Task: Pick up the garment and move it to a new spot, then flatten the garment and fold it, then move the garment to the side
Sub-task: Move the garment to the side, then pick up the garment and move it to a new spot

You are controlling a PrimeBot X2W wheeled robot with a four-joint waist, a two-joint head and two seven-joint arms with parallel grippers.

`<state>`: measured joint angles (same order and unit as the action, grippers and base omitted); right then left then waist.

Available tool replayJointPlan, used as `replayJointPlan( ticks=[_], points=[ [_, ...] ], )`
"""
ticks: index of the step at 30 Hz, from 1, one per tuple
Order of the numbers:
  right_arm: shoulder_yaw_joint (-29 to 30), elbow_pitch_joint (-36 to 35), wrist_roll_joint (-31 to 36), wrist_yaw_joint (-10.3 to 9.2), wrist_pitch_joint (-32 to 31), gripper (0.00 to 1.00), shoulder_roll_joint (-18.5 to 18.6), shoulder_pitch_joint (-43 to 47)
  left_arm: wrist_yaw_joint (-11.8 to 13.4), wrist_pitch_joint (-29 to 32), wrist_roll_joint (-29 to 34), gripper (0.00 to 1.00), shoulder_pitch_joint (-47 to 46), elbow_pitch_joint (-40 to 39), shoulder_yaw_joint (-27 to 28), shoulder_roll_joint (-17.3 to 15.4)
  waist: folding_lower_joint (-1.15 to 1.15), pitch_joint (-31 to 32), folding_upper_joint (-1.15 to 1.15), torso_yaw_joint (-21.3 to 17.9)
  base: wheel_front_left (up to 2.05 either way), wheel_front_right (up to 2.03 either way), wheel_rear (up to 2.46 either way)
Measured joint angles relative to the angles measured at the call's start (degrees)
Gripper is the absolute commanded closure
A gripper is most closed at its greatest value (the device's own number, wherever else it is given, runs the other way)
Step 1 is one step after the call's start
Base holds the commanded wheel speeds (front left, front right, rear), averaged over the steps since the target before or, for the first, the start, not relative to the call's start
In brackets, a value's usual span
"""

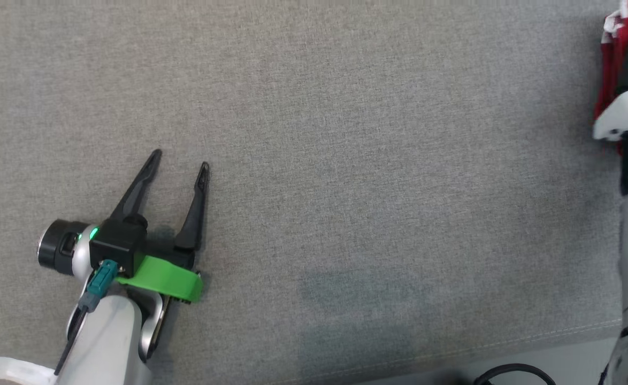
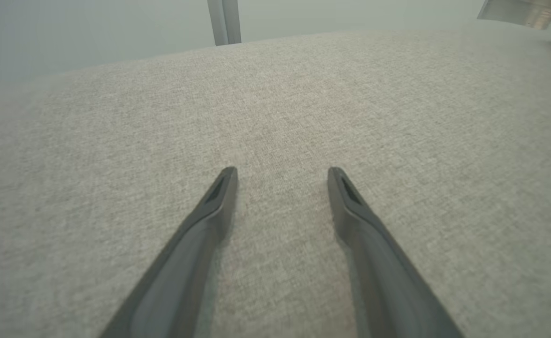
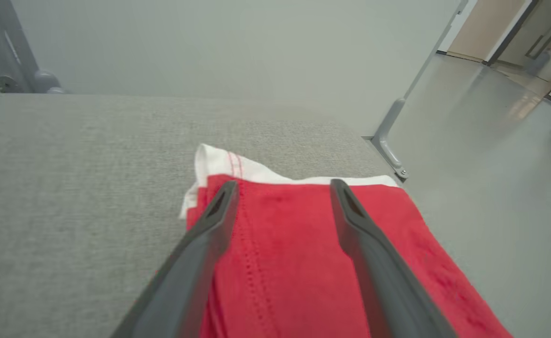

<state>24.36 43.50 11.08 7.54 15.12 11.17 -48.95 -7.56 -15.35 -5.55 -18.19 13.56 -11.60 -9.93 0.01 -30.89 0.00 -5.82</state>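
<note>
The right gripper [image 3: 282, 183] has its fingers spread wide over the red garment [image 3: 294, 263] and has hold of nothing. Whether they touch the cloth I can't tell. The garment lies folded, white trim showing, at the edge of the grey counter [image 3: 69, 188], upper right in the head view. It looks light, soft and limp, so pinching all layers at a folded edge seems safest. The left gripper [image 1: 180, 159], lower left, is also spread and empty.
</note>
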Motion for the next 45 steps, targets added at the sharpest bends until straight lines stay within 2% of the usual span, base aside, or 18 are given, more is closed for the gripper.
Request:
replayJointPlan(
  ticks=[3,10,13,18,34,45],
  points=[
    [-6.0,-3.7,-3.4,0.0,0.0,0.0,-2.4,3.3,0.0,0.1,-0.4,0.0,1.5,1.6,0.8,0.7,0.0,2.3,0.0,0.1,0.0,0.0,0.0],
    [-21.1,-9.0,-10.7,0.0,0.0,0.0,-4.9,11.0,0.0,0.2,-0.6,0.0,4.8,4.7,4.0,3.0,0.0,9.1,0.0,-0.1,0.0,0.0,0.0],
    [-25.8,-10.1,-13.2,-0.01,0.0,0.0,-5.1,14.7,0.0,0.2,-0.8,0.0,6.2,5.6,5.4,4.1,-0.01,12.0,0.0,0.1,0.0,0.0,0.0],
    [-29.9,-10.6,-16.6,0.0,0.0,0.0,-5.4,18.8,0.0,0.2,-0.7,0.0,7.9,6.8,6.3,4.9,-0.01,15.6,0.0,0.8,0.0,0.0,0.0],
    [-30.3,-14.1,-19.2,-0.01,0.0,0.0,-8.2,35.5,0.0,0.2,-0.9,0.0,14.3,9.0,11.9,6.7,-0.01,27.3,0.0,4.0,0.0,0.0,0.0],
    [-30.1,-17.7,-20.7,-0.01,0.0,0.0,-8.3,39.6,0.3,0.2,-1.4,0.0,16.7,8.9,13.4,7.0,-0.01,30.8,0.0,5.1,0.0,0.0,0.0]
  ],
)
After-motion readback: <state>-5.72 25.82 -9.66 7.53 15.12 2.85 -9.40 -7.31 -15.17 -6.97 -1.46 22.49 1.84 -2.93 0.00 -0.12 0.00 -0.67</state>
